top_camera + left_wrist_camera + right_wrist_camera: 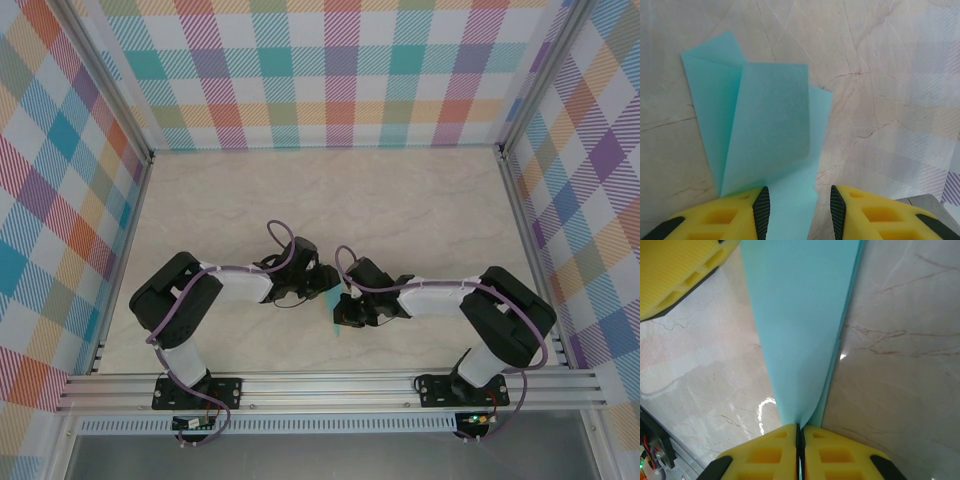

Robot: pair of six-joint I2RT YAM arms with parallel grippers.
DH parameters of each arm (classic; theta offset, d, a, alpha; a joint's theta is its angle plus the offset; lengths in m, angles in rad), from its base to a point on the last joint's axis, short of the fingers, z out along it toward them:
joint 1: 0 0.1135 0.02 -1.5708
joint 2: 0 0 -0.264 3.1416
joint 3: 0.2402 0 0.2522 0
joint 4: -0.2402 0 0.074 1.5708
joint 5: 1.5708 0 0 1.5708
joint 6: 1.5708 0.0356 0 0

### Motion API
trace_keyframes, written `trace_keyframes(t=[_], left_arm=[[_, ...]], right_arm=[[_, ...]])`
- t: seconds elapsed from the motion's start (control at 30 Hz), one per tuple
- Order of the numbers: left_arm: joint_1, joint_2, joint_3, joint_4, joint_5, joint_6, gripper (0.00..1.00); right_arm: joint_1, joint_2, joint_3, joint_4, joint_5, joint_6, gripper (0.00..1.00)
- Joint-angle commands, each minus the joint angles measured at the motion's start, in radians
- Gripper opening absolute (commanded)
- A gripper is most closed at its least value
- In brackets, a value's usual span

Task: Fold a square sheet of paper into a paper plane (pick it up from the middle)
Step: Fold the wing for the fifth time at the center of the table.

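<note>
Right wrist: right fingers point(771, 451) pinch the paper plane point(800, 330); left wrist: left fingers point(715, 220) spread.

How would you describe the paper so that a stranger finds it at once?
Look at the marble table, near its front middle. The right claw pinches the paper there. It is thin, folded and plain light blue, while the claw is yellow.

Paper plane point(765, 130) thin matt cyan paper, smooth; table point(400, 200) glossy marble-look top w/ glare; left gripper point(799, 202) & right gripper point(799, 432) matt yellow plastic, black ribbed pads point(761, 210); rail point(330, 385) at table's near edge brushed metal; walls point(330, 70) round table matt plaid.
</note>
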Motion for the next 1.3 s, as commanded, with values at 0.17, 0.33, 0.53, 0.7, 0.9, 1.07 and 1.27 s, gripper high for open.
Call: trace_keyframes(t=[0.17, 0.33, 0.53, 0.7, 0.9, 1.07, 1.27], left_arm=[[-0.01, 0.116, -0.014, -0.064, -0.026, -0.002, 0.4], [-0.01, 0.119, -0.011, -0.066, -0.023, -0.003, 0.4], [-0.009, 0.116, -0.01, -0.069, -0.019, -0.001, 0.4], [-0.009, 0.116, -0.016, -0.06, -0.019, -0.002, 0.4], [-0.01, 0.121, -0.015, -0.057, -0.013, -0.003, 0.4], [-0.01, 0.126, -0.005, -0.066, -0.012, -0.002, 0.4], [-0.009, 0.129, -0.003, -0.063, -0.009, -0.001, 0.4]], right_arm=[[0.041, -0.005, -0.022, -0.267, -0.012, -0.055, 0.11], [0.05, 0.009, -0.013, -0.307, 0.021, -0.065, 0.11], [0.075, -0.08, 0.02, -0.359, 0.103, -0.059, 0.11], [0.062, -0.259, 0.012, -0.352, 0.189, -0.024, 0.18], [-0.009, -0.414, -0.115, -0.104, 0.099, 0.035, 0.25], [-0.026, -0.463, -0.164, 0.015, 0.036, 0.075, 0.22], [-0.098, -0.427, -0.229, 0.161, -0.102, 0.136, 0.18]])
